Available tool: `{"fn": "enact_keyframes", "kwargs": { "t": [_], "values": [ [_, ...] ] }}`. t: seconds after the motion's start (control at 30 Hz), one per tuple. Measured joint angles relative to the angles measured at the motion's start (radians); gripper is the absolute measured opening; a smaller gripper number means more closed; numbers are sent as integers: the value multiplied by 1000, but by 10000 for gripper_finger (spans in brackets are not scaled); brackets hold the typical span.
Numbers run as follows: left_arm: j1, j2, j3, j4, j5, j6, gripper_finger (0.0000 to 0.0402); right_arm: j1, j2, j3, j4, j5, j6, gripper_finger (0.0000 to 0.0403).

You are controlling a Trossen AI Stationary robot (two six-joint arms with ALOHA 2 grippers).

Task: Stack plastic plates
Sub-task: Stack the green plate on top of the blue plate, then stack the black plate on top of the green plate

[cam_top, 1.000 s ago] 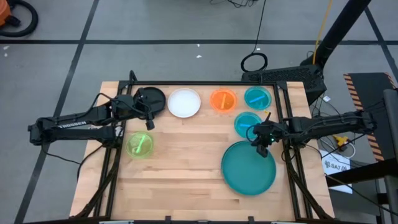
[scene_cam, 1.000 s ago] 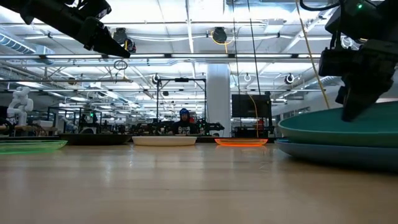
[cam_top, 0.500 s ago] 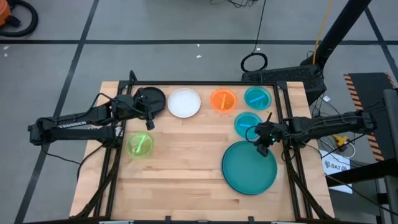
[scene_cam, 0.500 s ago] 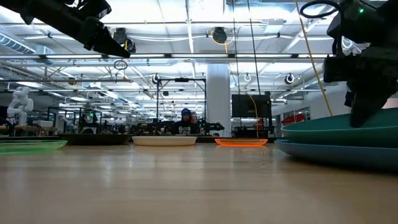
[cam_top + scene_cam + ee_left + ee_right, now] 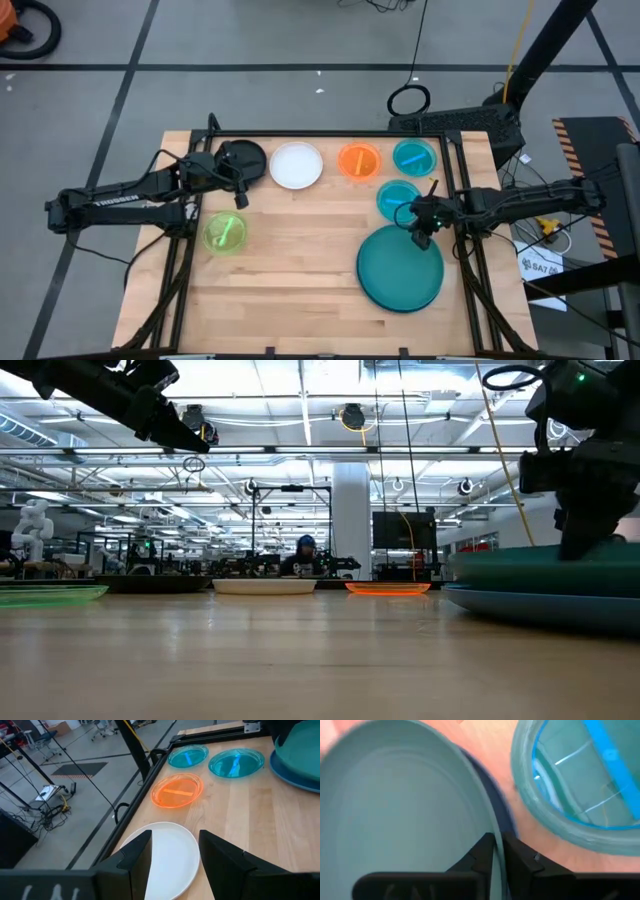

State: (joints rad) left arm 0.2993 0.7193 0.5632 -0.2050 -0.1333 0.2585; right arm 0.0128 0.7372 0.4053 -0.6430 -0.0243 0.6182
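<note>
The large teal plate [image 5: 400, 270] lies on the blue plate [image 5: 530, 603] at the table's right. My right gripper [image 5: 421, 237] is shut on the teal plate's far rim. My left gripper [image 5: 240, 197] hangs open and empty above the table, between the black plate [image 5: 243, 157] and the white plate [image 5: 296, 165]. The orange plate [image 5: 358, 161] and two translucent cyan plates [image 5: 414, 156] [image 5: 397, 198] lie flat along the far right. The lime green plate [image 5: 224, 233] lies flat at the left. My right gripper pinches the teal plate's far rim [image 5: 492, 827] between its two fingers, one finger inside the plate and one outside. The fingers come from above, pointing down. The teal plate sits about level on the blue plate [image 5: 492, 790].
A black metal frame [image 5: 455, 190] runs along the table's edges. Bare wood [image 5: 300, 260] lies open in the middle and near part of the table. The room beyond shows in the low view, with a person [image 5: 305, 550] far off.
My right gripper has gone down a little with the teal plate's rim. The plate, earlier tipped with that rim raised, has come down to lie about level on the blue plate.
</note>
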Motion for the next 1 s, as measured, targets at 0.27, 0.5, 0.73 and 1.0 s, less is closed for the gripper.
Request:
{"fn": "enact_keyframes", "kwargs": {
  "t": [0.27, 0.5, 0.73, 1.0],
  "values": [
    [0, 0, 0, 0, 0, -6, 170, 0, 0, 0, 1, 15, 0, 59],
    [0, 0, 0, 0, 0, -17, 170, 0, 0, 2, 2, 25, 21, 110],
    [0, 6, 0, -1, 0, -131, 170, 0, 0, 47, 118, 27, 6, 143],
    [0, 88, 0, -1, 1, -250, 170, 0, 0, 60, 380, 114, -120, 135]
  ]
}}
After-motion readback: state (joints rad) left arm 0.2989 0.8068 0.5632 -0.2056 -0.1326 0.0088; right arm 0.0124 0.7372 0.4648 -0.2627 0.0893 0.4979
